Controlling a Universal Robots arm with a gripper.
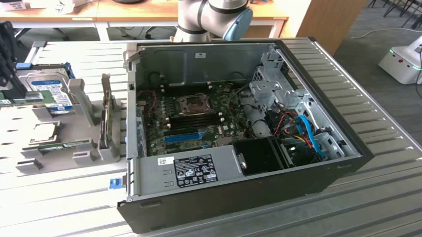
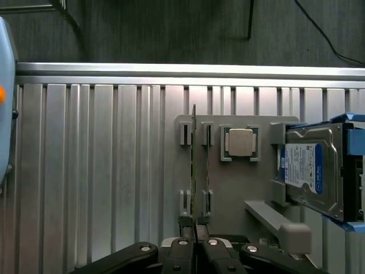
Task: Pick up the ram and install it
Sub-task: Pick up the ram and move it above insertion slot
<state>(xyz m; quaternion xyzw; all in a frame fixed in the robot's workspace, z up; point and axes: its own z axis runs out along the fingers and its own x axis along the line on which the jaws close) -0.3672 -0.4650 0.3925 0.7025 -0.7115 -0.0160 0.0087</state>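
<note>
The ram [image 2: 194, 171] is held in the gripper above a grey holder [image 2: 239, 182], which rests on the ribbed metal counter [image 2: 85, 171]. In the exterior view the holder is at the exterior view's left of the open computer case [image 1: 218, 197], just beside its wall. There the ram is a thin green stick at the gripper, and its long axis goes from left to right. What seems to be a second board of the same kind [image 2: 206, 165] stands parallel in the holder below it. A hard drive [image 2: 311, 171] lies at the other end of the holder.

The fingers [image 2: 181, 251] are pressed together to a narrow seam, and they hold the ram. Judging from both pictures, they hang well above the holder and are gripping the ram.

The important relation is the alignment. In the wrist view the edge of the ram makes one straight line with the seam between the fingers, so its long axis runs directly away from them. The ram is therefore between the fingers and already turned the same way. Its flat faces look toward the two fingers, one face to each. The pick-up is done, but the motherboard [image 1: 197, 118] inside the case has not yet received this ram.
</note>
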